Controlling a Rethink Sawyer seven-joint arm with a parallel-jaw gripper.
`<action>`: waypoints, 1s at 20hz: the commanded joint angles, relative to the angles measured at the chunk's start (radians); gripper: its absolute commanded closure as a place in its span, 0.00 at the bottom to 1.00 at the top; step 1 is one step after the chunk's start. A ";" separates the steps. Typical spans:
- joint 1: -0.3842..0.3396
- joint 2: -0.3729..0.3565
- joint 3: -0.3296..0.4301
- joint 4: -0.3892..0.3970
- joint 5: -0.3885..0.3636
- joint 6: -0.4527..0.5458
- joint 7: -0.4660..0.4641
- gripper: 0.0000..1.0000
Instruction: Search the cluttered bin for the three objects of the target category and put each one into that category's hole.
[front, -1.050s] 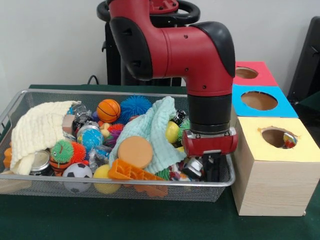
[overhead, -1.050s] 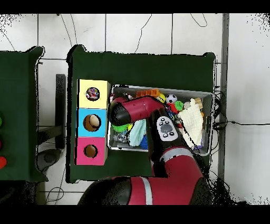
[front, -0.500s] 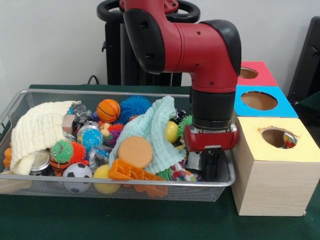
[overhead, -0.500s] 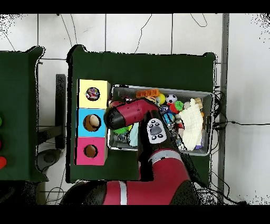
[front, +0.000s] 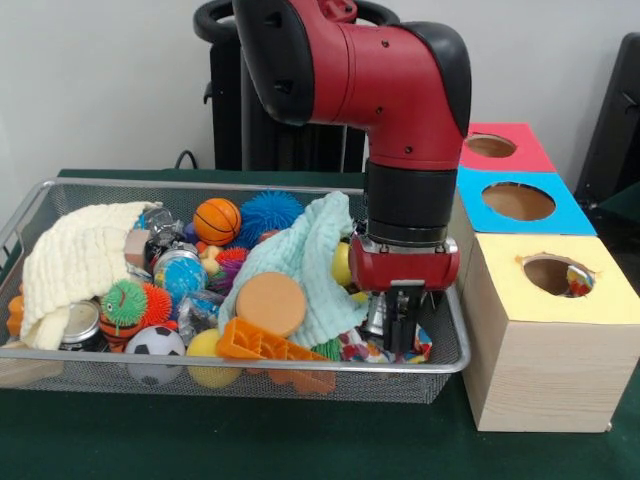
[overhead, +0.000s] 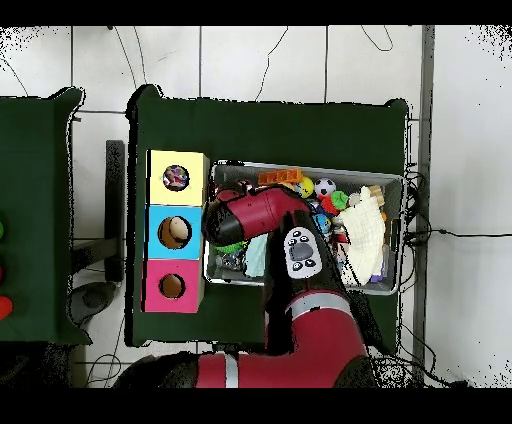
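We see the black gripper (front: 399, 325) hanging under its red wrist block, low in the right end of the wire mesh bin (front: 60, 192), its tips just above a small multicoloured patterned item (front: 362, 350). We cannot tell whether it is spread or pressed together, since the dark fingers merge in the front view and the arm hides them from overhead. Just left of it lies a crumpled pale green waffle-weave cloth (front: 310, 255), with a smooth round orange disc (front: 270, 303) resting on it and a ridged orange plastic piece (front: 262, 345) below. Further left sit a spiky blue ball (front: 270, 212), a small rubber basketball (front: 217, 220) and a cream knitted cloth (front: 80, 260). Right of the bin, on the green surface (front: 250, 440), stands a wooden box with three round holes topped yellow (front: 555, 275), blue (front: 518, 201) and red (front: 494, 146); something coloured shows inside the yellow one.
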 joint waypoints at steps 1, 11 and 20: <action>-0.062 -0.071 0.009 0.122 0.011 0.155 -0.002 1.00; -0.053 -0.047 -0.005 0.106 -0.008 0.120 0.034 0.00; -0.037 -0.037 -0.026 0.093 0.001 0.096 0.064 0.00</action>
